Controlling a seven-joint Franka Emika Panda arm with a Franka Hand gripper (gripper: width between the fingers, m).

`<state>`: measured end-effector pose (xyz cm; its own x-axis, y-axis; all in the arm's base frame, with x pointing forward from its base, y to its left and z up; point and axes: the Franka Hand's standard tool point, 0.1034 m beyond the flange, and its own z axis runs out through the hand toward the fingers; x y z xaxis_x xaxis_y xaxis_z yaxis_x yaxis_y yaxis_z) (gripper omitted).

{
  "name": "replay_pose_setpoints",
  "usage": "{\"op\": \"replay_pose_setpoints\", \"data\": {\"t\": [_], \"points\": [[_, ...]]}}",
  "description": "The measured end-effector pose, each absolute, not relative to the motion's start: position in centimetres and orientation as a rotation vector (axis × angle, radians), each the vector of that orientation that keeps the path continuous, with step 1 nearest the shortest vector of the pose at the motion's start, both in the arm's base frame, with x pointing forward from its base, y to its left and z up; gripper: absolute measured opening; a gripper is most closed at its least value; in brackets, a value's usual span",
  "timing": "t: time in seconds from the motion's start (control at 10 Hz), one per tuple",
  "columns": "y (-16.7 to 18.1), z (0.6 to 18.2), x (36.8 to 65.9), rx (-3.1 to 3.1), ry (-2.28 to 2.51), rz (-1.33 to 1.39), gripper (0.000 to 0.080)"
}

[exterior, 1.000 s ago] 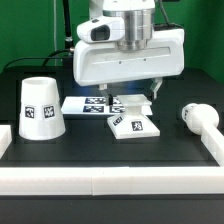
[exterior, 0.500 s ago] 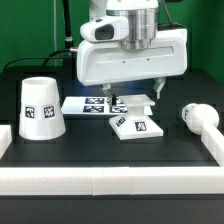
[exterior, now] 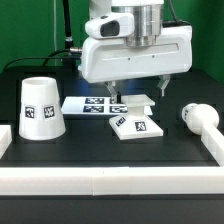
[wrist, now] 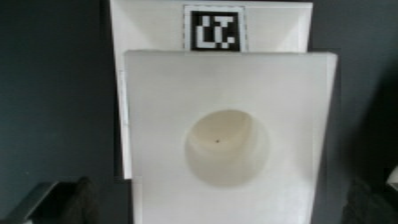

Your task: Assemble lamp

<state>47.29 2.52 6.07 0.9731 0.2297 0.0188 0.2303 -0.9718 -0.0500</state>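
Note:
The lamp's flat square base (exterior: 133,125) lies on the black table in mid-scene, tags on its near face. My gripper (exterior: 138,90) hangs open and empty just above and behind it, a finger (exterior: 163,88) on each side. In the wrist view the base (wrist: 228,110) fills the picture and shows its round socket recess (wrist: 228,146). The gripper (wrist: 222,205) straddles it, with dark fingertips (wrist: 54,200) at either edge, clear of its sides. The tapered shade (exterior: 40,108) stands upright at the exterior view's left. The round-headed bulb (exterior: 200,116) lies at the right.
The marker board (exterior: 95,104) lies flat just behind the base, and one of the base's tags (wrist: 214,28) shows in the wrist view. White rails (exterior: 110,183) edge the table at the front and both sides. Cables hang at the back left.
The gripper has shifted a little toward the exterior view's right and slightly upward, still open. The base has also shifted slightly right; the shade and bulb have not moved.

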Motion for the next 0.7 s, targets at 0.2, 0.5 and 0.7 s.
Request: {"op": "replay_pose_setpoints", "data": {"t": [0.2,0.5,0.7], "points": [[2.47,5.28,46.94,-3.067,-0.362,-0.002,0.07],[2.52,4.74,46.75,-3.066,-0.362,0.006,0.07],[2.49,4.73,46.77,-3.066,-0.361,0.006,0.0531]]}}
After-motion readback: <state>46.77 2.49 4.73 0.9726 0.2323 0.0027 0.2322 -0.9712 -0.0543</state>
